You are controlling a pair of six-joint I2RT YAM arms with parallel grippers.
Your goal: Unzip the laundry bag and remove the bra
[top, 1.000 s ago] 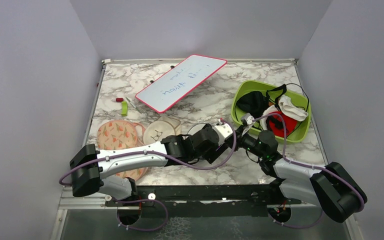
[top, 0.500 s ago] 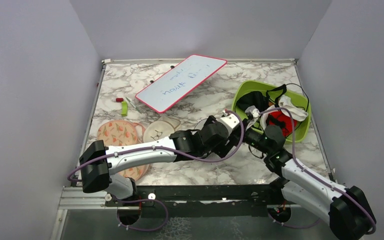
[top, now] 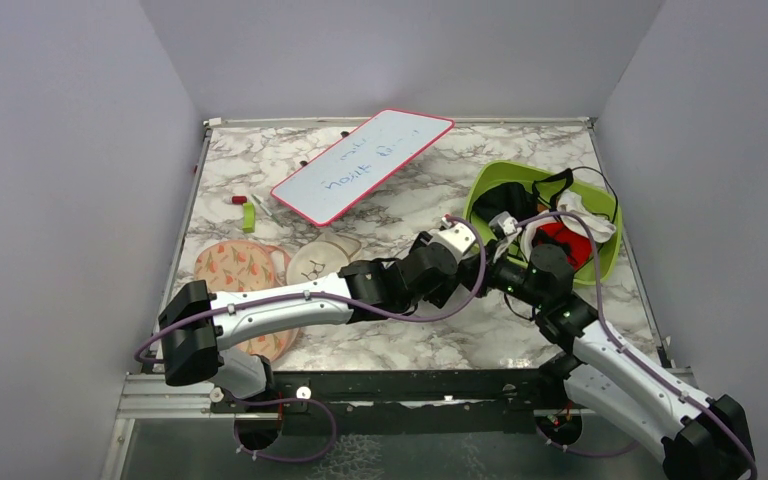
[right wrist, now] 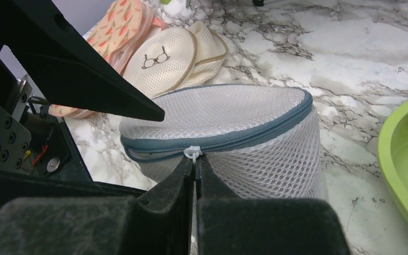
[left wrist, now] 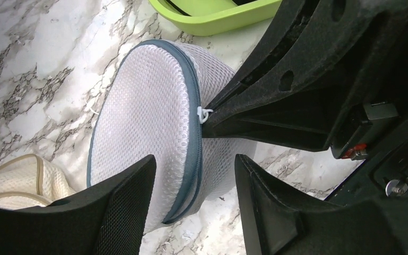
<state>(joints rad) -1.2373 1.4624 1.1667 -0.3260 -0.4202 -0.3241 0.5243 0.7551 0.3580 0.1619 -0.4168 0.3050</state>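
The laundry bag (left wrist: pixel 149 127) is a white mesh drum with a blue-grey zip, hanging from my right gripper above the marble table; it also shows in the right wrist view (right wrist: pixel 244 127). In the top view both grippers cover it. My right gripper (right wrist: pixel 195 162) is shut on the small white zip pull (right wrist: pixel 193 153) at the bag's near side; in the top view the right gripper (top: pixel 497 268) sits beside the green bin. My left gripper (left wrist: pixel 195 159) is open, its fingers (left wrist: pixel 122 207) straddling the bag's lower rim; from above the left gripper (top: pixel 457 260) is over the bag. The bra is hidden.
A green bin (top: pixel 480 190) of garments stands just right of the bag. A beige mesh pouch (top: pixel 320 262) and a peach floral pouch (top: pixel 235 270) lie to the left. A pink-rimmed whiteboard (top: pixel 360 165) lies at the back. Small green and red items (top: pixel 248 215) sit at far left.
Both grippers have moved up a little. The right arm has stretched out; over the last half second it shifted only slightly.
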